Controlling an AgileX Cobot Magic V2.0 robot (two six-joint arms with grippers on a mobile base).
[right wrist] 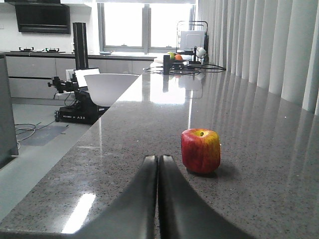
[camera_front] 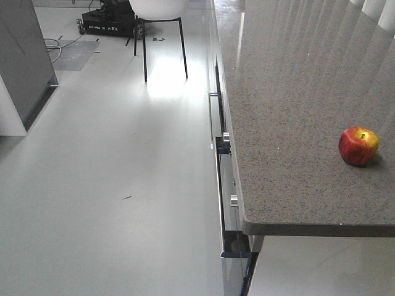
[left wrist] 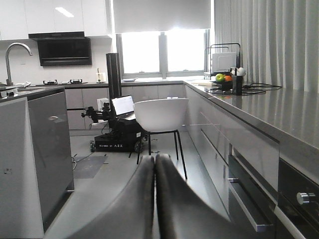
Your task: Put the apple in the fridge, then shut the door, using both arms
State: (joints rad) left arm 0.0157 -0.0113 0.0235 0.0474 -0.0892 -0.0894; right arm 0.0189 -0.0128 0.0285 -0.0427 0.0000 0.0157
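Observation:
The red apple (camera_front: 358, 145) with yellow patches stands upright on the grey stone counter (camera_front: 290, 92), near its right side. In the right wrist view the apple (right wrist: 201, 151) lies just ahead and to the right of my right gripper (right wrist: 158, 158), a short gap apart. That gripper is shut with nothing in it and hovers low over the counter. My left gripper (left wrist: 155, 157) is also shut and empty, out over the floor beside the counter's drawers. The fridge and its door are out of view. Neither arm shows in the front view.
A white chair (left wrist: 160, 114) on black legs and a black wheeled base with a laptop (left wrist: 117, 139) stand down the aisle. The drawer fronts carry handles and knobs (camera_front: 225, 142). A dark grey island with a faucet (left wrist: 47, 149) flanks the left. A fruit bowl (right wrist: 174, 56) sits far along the counter.

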